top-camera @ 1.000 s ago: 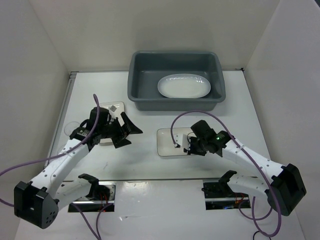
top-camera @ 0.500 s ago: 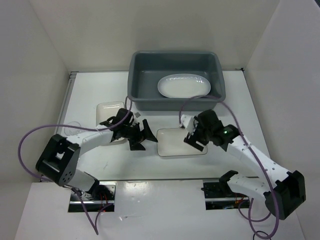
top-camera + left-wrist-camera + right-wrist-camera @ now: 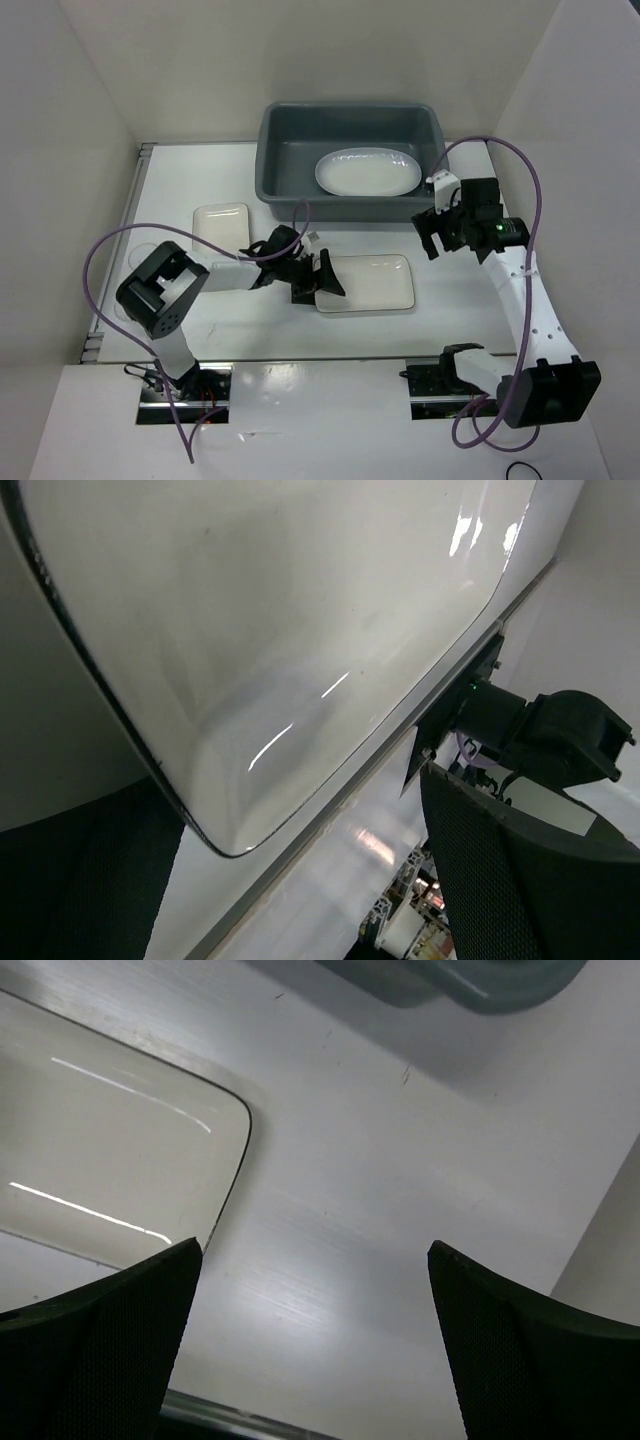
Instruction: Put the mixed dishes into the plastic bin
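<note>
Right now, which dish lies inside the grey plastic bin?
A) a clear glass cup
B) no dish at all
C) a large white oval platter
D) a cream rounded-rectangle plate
C: the top view shows the white oval platter alone inside the grey plastic bin, while the cream plate and the white plate lie outside it.

I am operating in a robotics lab test cell. Indicators:

- Plain white panels enclose the workspace: a back wall [image 3: 300, 60], a left wall [image 3: 50, 150] and a right wall [image 3: 590, 100].
- The white tabletop [image 3: 450, 310] is a bare bench surface with a metal rail [image 3: 140, 165] along its left edge.
- The left arm [image 3: 230, 273] and right arm [image 3: 525, 295] stand at the near edge.
- Purple cables [image 3: 497, 141] loop loose from both arms.
- Cut-outs [image 3: 185, 392] beside the arm bases expose wiring.
- The plastic bin [image 3: 345, 209] and a rounded-rectangle plate [image 3: 370, 282] sit directly on the bench.
</note>
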Motion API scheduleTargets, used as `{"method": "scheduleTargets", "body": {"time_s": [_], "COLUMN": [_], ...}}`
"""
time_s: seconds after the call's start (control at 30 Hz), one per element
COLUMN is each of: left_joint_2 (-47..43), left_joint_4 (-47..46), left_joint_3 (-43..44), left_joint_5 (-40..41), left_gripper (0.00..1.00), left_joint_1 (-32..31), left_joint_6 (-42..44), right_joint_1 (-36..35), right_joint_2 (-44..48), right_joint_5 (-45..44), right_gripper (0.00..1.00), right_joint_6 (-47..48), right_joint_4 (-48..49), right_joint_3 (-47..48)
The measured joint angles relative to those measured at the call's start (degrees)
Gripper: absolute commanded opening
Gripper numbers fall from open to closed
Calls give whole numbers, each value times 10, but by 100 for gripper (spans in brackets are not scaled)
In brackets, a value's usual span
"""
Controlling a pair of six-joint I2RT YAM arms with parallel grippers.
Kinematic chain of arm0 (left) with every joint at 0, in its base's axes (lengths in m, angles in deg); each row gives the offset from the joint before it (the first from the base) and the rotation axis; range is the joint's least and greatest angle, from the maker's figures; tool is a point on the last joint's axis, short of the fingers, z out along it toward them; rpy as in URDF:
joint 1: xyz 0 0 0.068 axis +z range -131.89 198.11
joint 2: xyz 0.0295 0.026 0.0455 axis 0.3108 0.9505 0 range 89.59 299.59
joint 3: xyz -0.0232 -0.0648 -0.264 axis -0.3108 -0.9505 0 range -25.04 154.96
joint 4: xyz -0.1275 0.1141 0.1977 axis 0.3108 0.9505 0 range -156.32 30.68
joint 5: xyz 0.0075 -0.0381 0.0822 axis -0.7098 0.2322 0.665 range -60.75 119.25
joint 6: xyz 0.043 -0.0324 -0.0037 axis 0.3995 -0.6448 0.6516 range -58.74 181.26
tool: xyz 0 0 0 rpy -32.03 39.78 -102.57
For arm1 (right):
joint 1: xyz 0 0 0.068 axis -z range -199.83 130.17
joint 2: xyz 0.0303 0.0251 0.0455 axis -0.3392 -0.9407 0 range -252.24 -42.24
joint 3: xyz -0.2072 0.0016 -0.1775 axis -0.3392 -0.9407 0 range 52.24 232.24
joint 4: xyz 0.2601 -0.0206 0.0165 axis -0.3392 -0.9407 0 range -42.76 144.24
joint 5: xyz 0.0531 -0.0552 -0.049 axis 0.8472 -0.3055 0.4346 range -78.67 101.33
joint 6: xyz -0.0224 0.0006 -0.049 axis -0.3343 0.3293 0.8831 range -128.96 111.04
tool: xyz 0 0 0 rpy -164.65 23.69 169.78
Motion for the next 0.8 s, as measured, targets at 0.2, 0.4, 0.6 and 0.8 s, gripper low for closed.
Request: {"method": "scheduleTargets", "body": {"time_s": [0.2, 0.4, 0.6, 0.8], "left_joint_2": [29, 63, 76, 96], "left_joint_4": [-37, -66, -67, -60], "left_joint_3": [13, 33, 36, 36], "left_joint_5": [-9, -31, -27, -26], "left_gripper": [88, 78, 44, 21], "left_joint_1": [1, -1, -6, -9], "left_joint_6": [2, 12, 30, 37], "right_joint_1": [15, 31, 33, 30], "right_joint_2": [10, -2, -8, 2], "right_joint_5": [33, 62, 53, 27], "right_gripper": [86, 16, 0, 0], "right_joint_6": [-6, 39, 127, 239], "right_joint_4": [-43, -72, -96, -116], "right_joint_3": [7, 16, -13, -38]}}
